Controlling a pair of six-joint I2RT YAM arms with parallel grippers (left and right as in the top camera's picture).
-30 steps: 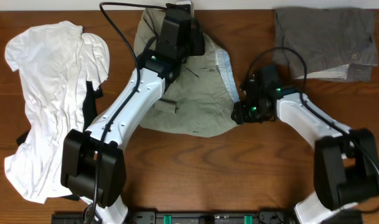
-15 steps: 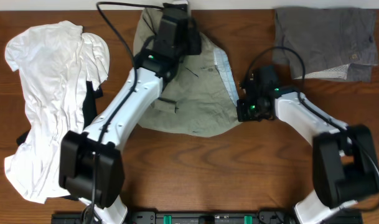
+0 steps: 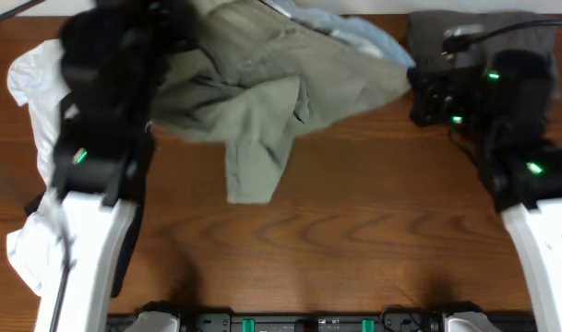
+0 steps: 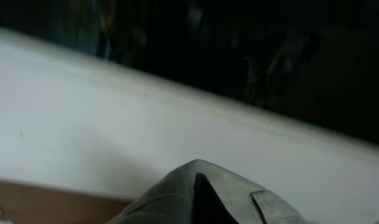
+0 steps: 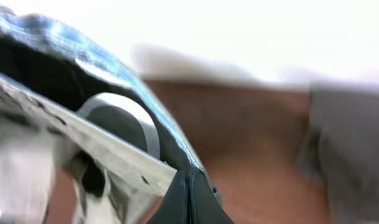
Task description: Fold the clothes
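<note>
Wood table (image 3: 354,240). Khaki shorts (image 3: 262,83) hang in the air over the middle of the far edge, stretched between both arms, one leg dangling toward the centre. White T-shirt (image 3: 27,231) lies along the left edge, partly under the left arm. Grey shorts (image 3: 437,32) sit in the far right corner. Left gripper (image 3: 165,46), blurred, pinches the shorts' left end. Right gripper (image 3: 421,92) is clamped on the blue-lined waistband end.

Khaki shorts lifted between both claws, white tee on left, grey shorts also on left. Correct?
No. Overhead shows the grey shorts at the far right corner, by the right arm. Khaki shorts up between both arms, white tee left: fine.
</note>
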